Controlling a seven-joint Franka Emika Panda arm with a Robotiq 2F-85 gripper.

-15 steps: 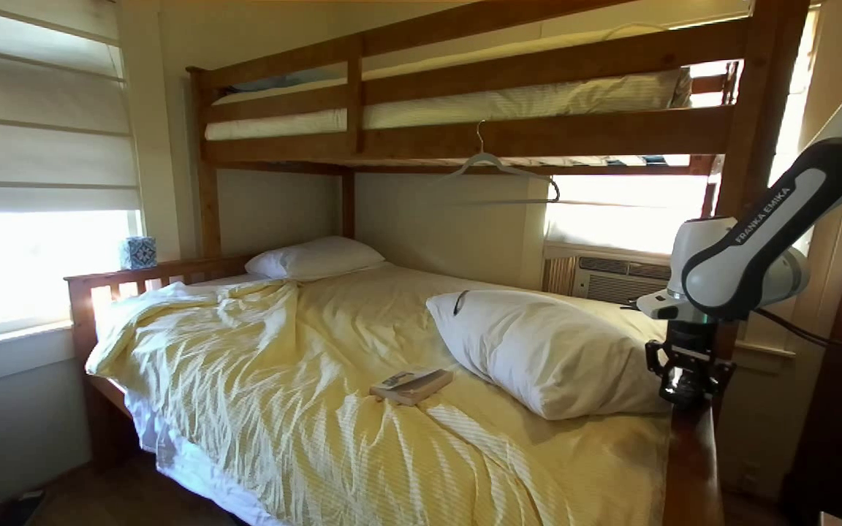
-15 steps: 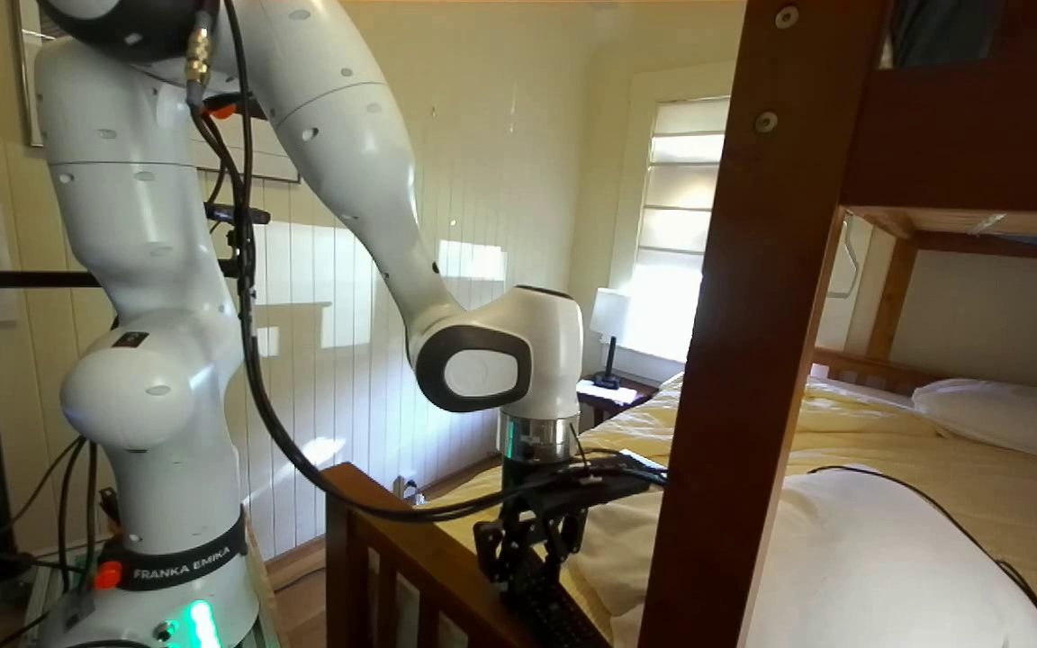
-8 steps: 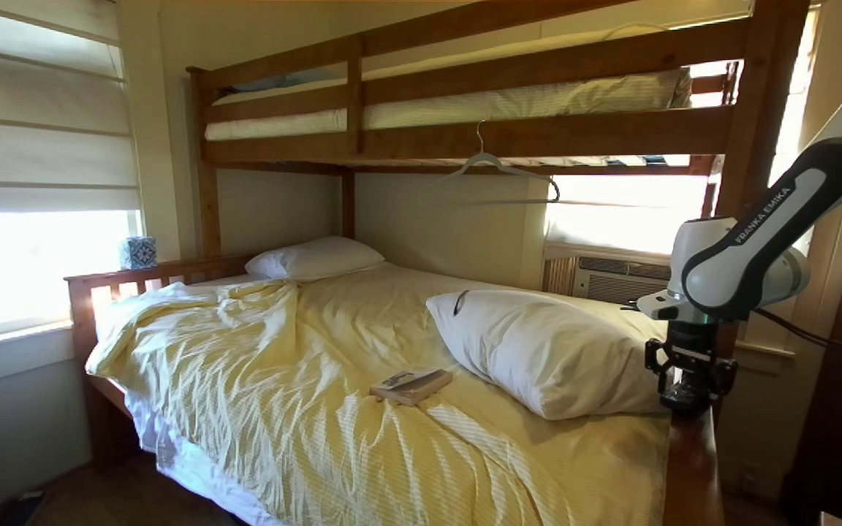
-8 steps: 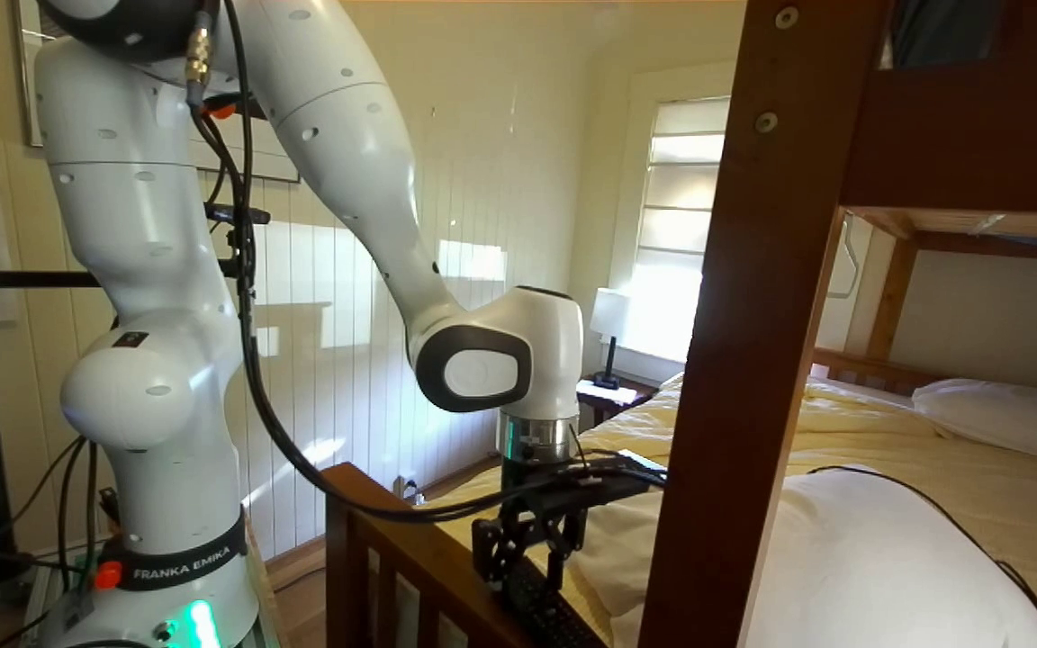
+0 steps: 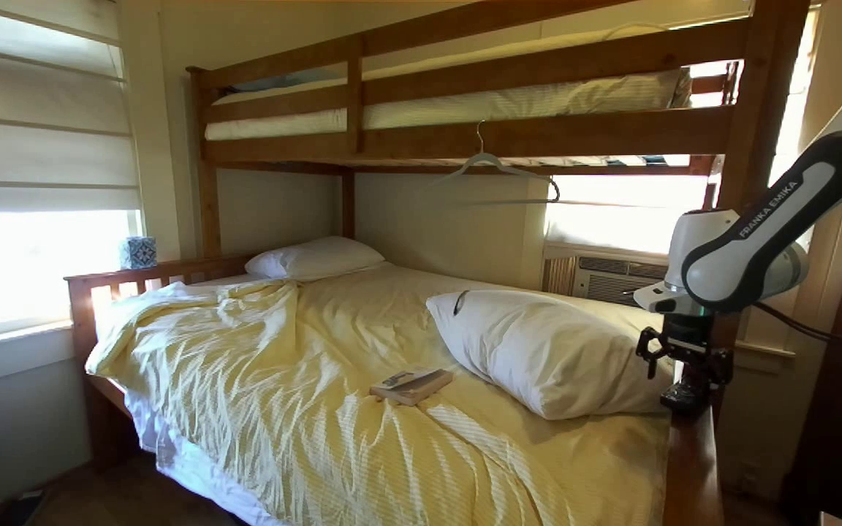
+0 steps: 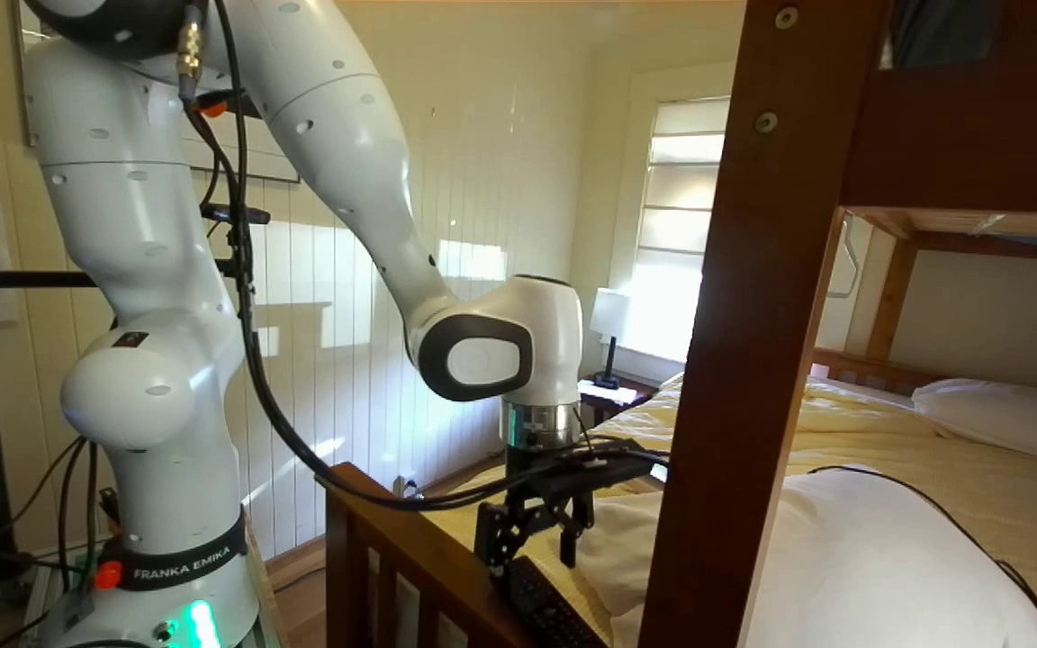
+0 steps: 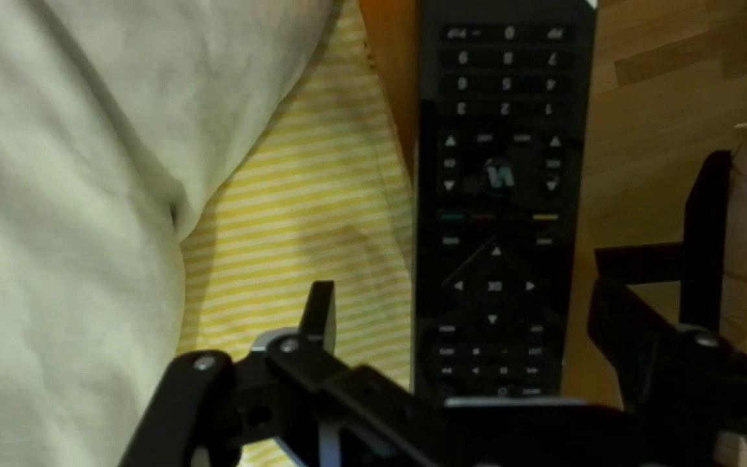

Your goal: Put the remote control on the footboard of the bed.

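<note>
The remote (image 7: 497, 194) lies face up on the footboard (image 6: 419, 535), running along its top edge at a slight slant. The gripper (image 7: 464, 305) stands over one end, jaws parted — fingers (image 7: 319, 314) spread wide, one to each side, a clear gap showing toward the yellow sheet (image 7: 270, 272). A plump pillow (image 5: 538, 351) lies on the bed (image 5: 574, 135) just inside the footboard, near the gripper. Farther in, a book (image 5: 412, 387) rests on the sheet; a second pillow (image 5: 315, 258) lies toward the far end.
</note>
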